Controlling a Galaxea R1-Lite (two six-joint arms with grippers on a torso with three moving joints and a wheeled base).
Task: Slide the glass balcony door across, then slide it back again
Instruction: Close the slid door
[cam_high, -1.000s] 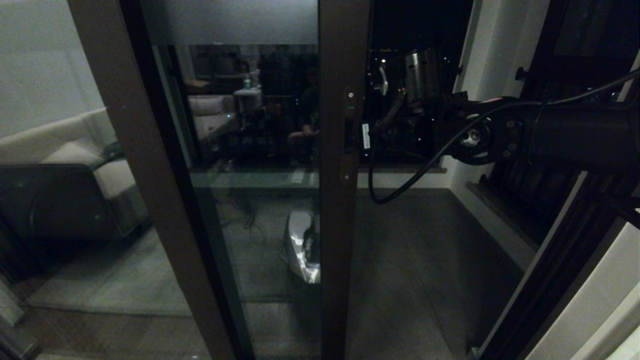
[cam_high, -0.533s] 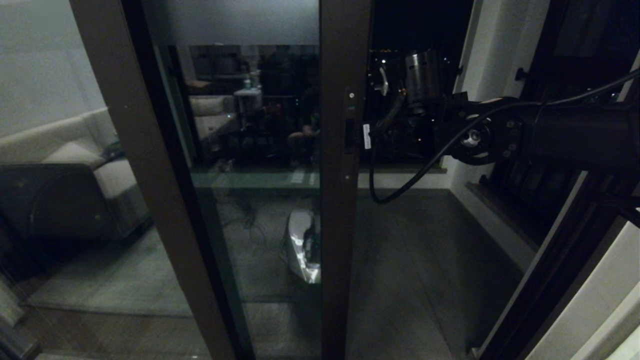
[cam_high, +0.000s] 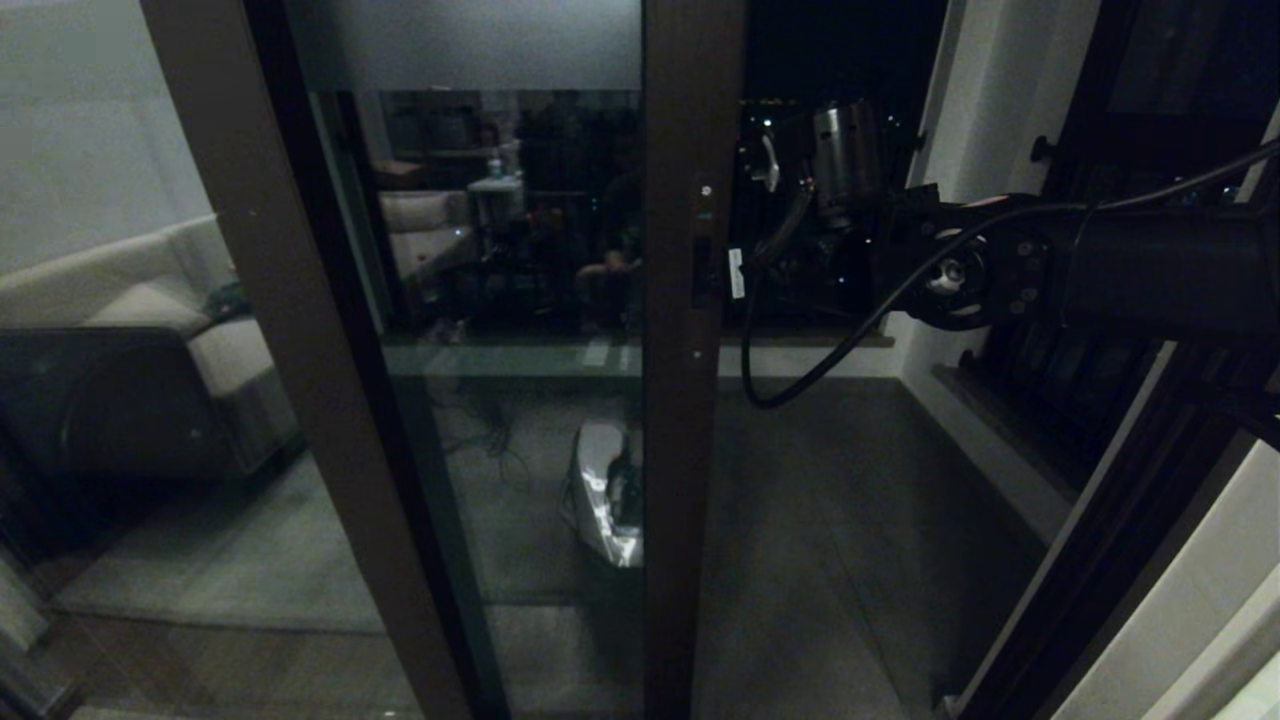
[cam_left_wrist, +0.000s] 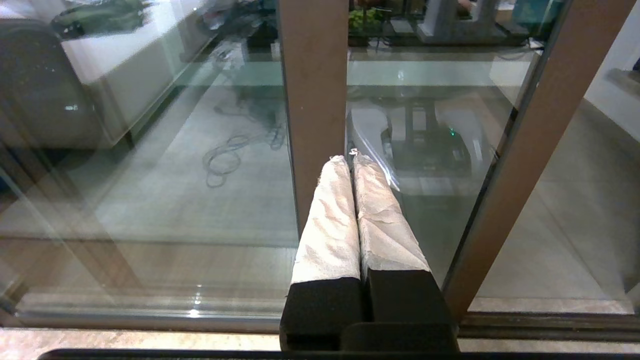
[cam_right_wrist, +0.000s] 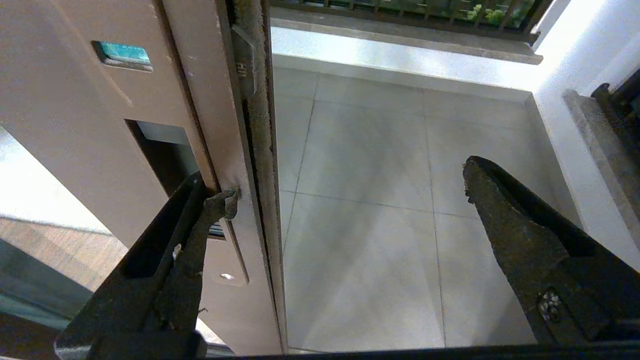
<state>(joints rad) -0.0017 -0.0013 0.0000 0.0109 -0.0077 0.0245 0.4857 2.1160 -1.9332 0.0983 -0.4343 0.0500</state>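
The glass balcony door (cam_high: 690, 450) stands partly open, its dark brown edge stile upright in the middle of the head view. The narrow black recessed handle (cam_high: 704, 272) sits at mid height between silver screws. My right gripper (cam_high: 742, 266) reaches in from the right at handle height. It is open (cam_right_wrist: 350, 185): one fingertip (cam_right_wrist: 220, 202) hooks the edge of the handle recess (cam_right_wrist: 160, 155), the other finger (cam_right_wrist: 500, 225) hangs free over the balcony tiles. My left gripper (cam_left_wrist: 350, 159) is shut on nothing, low down, close to the glass, left of the door stile (cam_left_wrist: 525, 175).
A second brown frame post (cam_high: 300, 400) slants at the left, with a pale sofa (cam_high: 150, 300) behind it. Open grey balcony floor (cam_high: 850, 520) lies right of the stile. A white wall (cam_high: 970, 100) and a dark barred window (cam_high: 1080, 390) bound it. A black cable (cam_high: 800, 375) loops under my right arm.
The door stile and my right gripper have shifted slightly to the right together. The left gripper's earlier position is not shown.
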